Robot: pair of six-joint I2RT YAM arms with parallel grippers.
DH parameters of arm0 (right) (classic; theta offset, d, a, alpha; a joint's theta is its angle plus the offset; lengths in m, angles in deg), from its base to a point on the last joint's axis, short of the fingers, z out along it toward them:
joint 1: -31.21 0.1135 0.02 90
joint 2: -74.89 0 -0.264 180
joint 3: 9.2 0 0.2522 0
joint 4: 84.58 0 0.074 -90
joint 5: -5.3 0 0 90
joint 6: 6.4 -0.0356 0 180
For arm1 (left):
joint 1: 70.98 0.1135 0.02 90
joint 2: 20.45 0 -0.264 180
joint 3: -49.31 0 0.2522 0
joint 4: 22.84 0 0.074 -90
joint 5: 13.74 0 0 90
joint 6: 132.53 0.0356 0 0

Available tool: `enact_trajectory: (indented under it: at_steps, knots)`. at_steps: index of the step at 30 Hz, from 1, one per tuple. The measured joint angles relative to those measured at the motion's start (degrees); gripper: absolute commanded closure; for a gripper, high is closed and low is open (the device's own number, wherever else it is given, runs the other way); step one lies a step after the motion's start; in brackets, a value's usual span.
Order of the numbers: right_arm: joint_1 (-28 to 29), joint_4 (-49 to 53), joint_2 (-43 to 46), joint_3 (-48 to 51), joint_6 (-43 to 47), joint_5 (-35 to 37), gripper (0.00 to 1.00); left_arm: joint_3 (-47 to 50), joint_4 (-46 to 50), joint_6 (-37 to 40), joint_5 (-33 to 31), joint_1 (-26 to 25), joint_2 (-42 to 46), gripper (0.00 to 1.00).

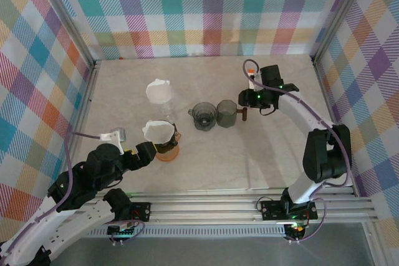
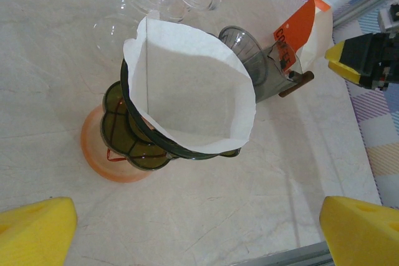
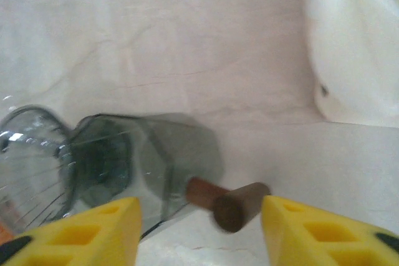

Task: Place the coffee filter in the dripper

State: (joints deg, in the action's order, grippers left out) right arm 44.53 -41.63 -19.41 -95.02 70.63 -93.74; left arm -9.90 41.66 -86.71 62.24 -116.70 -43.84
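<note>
While the filter (image 2: 193, 91) sits in the dripper (image 2: 134, 141) by the released left hand (image 2: 199, 235), the right hand (image 3: 201, 228), unclenched astride the handle (image 3: 232, 202) of a grey mug (image 3: 146, 157), should centre before closing.

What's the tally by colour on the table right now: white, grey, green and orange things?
White: 2, near filter, far filter
Grey: 2, left grey dripper, handled grey mug
Green: 1, green dripper
Orange: 2, orange base, orange packet
Total: 7
</note>
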Motion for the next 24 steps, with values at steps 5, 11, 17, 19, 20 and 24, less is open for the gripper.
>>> enact_trajectory:
  at_steps: [5, 11, 17, 19, 20, 24]
  knots:
    - [-1.6, -0.4, -5.1, 0.0, -1.0, 0.8, 0.66, 0.0, 0.0, -0.1, 0.0, 0.0, 0.0, 0.00]
    - [-1.6, -1.3, -7.4, 0.4, -2.3, 0.8, 0.73, 0.0, -0.1, -0.1, 0.0, 0.0, -0.6, 0.00]
    - [-1.4, -5.0, -2.5, 8.7, -4.7, -1.2, 0.73, 0.0, -0.1, -0.1, 0.0, 0.0, -0.8, 0.00]
    - [-0.7, -5.4, -0.1, 11.6, -5.4, -1.5, 0.73, 0.0, -0.1, -0.1, 0.0, 0.0, -0.8, 0.00]
    - [0.0, -5.4, 1.3, 13.2, -5.8, -1.6, 0.73, 0.0, -0.1, -0.1, 0.0, 0.0, -0.7, 0.00]
    - [2.4, -5.5, 6.7, 16.9, -7.1, -1.4, 0.70, 0.3, -0.4, -0.2, 0.3, 0.0, -0.7, 0.00]
